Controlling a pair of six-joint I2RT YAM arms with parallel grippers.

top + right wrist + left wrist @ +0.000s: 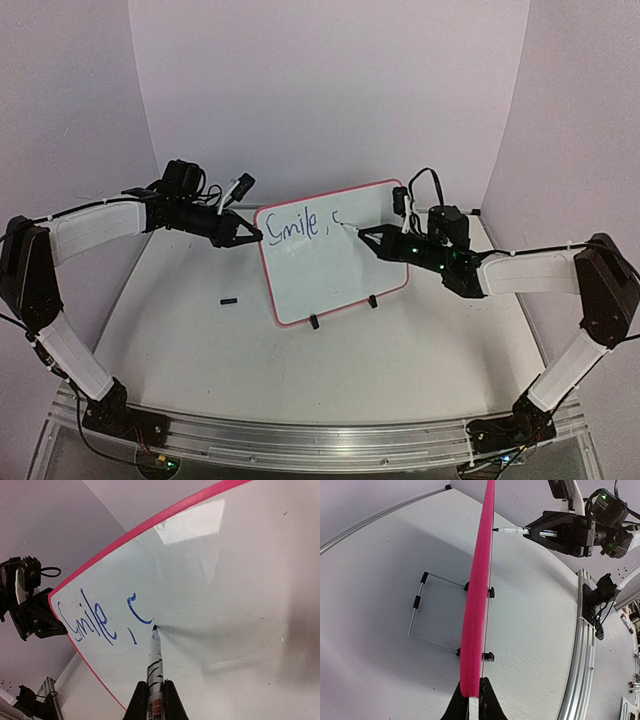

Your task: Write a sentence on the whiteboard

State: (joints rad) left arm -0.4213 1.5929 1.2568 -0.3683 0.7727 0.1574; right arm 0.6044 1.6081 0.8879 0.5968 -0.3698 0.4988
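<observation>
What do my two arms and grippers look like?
The left arm and right arm have white shells between black joints. The left gripper and right gripper are black, tapering to points. Black cables loop over both wrists; green lights on the right.

Desk [200, 350]: white and matte, its back edge meeting the walls.
Small black piece [229, 300]: lying flat on the desk, left of middle (too small to identify).
Rail [320, 440]: aluminium, along the desk's near edge.
Backdrop [330, 90]: plain pale panels.
</observation>
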